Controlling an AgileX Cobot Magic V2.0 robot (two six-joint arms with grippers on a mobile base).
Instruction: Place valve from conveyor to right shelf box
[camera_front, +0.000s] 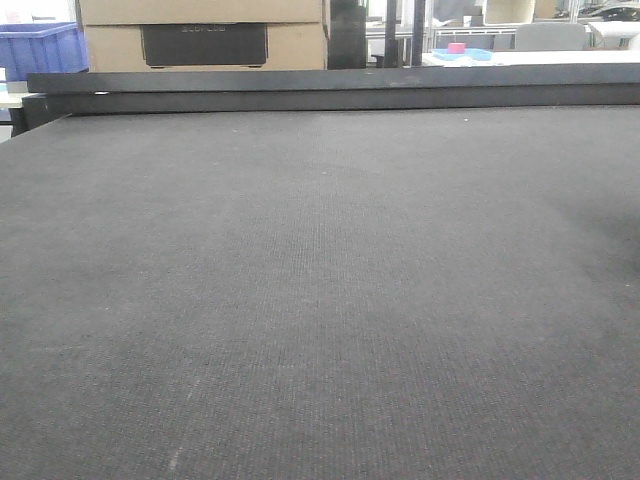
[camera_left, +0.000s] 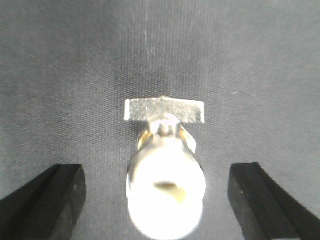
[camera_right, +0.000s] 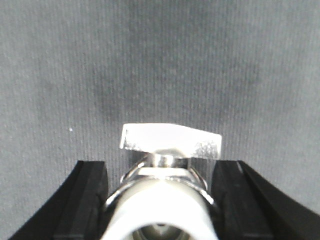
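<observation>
**Front view: conveyor surface and background**

A dark grey, finely woven conveyor belt (camera_front: 320, 300) fills most of the frame and lies flat. A black raised rail (camera_front: 330, 90) runs along its far edge. Beyond the rail at upper left stand stacked cardboard boxes (camera_front: 295, 45), the lower one bearing a dark panel, with a blue crate (camera_front: 40, 50) to their left. At upper right, a small pink object (camera_front: 456, 47) sits on a light-blue tray (camera_front: 480, 55).

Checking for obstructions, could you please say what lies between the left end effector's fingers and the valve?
Only bare conveyor either side of the valve, in left wrist view.
</observation>
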